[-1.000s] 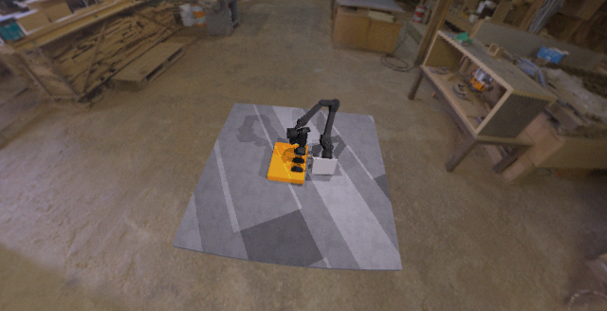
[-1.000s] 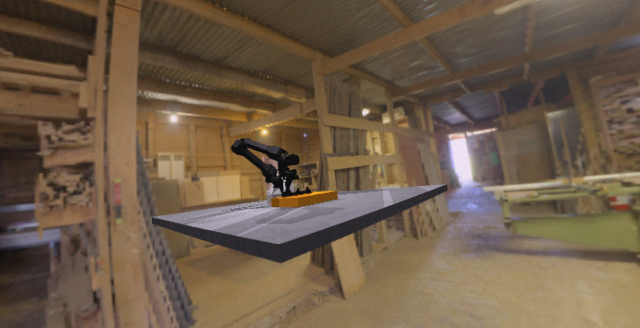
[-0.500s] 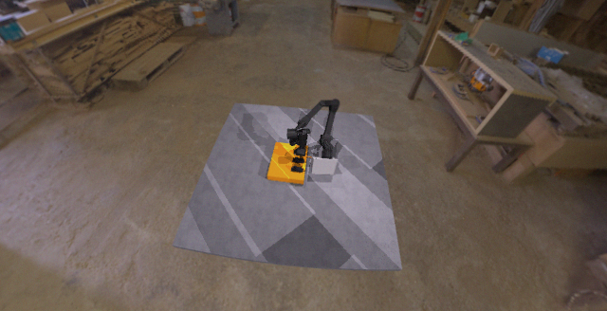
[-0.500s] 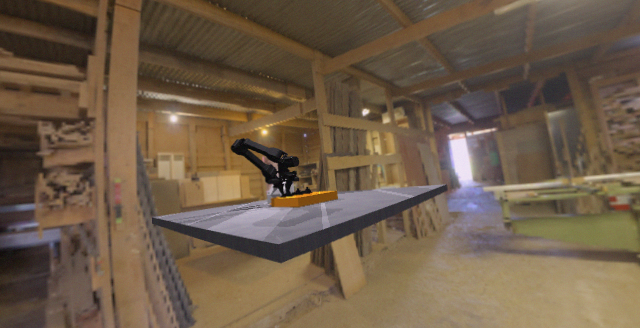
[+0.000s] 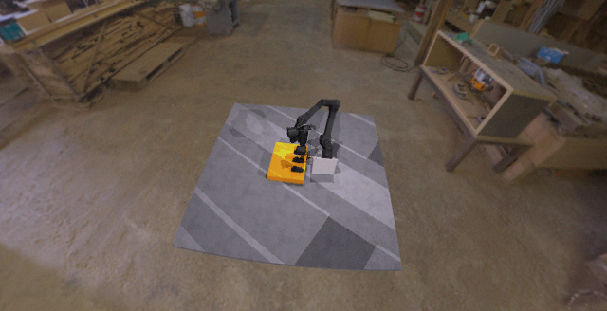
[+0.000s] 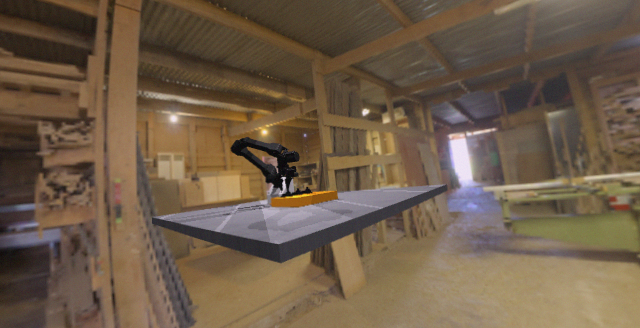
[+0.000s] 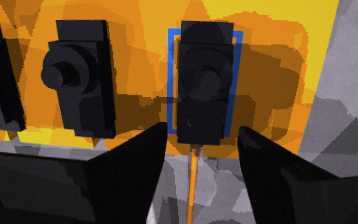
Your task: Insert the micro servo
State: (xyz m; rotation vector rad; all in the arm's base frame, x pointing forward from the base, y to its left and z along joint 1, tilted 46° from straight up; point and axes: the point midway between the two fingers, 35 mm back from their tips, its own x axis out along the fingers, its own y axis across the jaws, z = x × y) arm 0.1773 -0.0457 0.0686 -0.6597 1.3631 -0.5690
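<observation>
Wrist view: black servo (image 7: 205,85) sits ahead of and between the opened pincer's (image 7: 202,129) tips.

Black arm bent over an orange deck

Below the fingers (image 6: 286,191), the orange deck (image 6: 305,199) lies on the grey surface (image 6: 300,225); dark parts (image 6: 304,191) stand on the deck, beside the fingers. Whether the fingers touch anything is too small to tell.

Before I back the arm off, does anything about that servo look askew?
Slightly: in the wrist view, the servo between the open gripper's fingers sits unevenly within the blue outline, leaving a wider strip on its left. Whether its ears lie flat, I cannot tell.
</observation>
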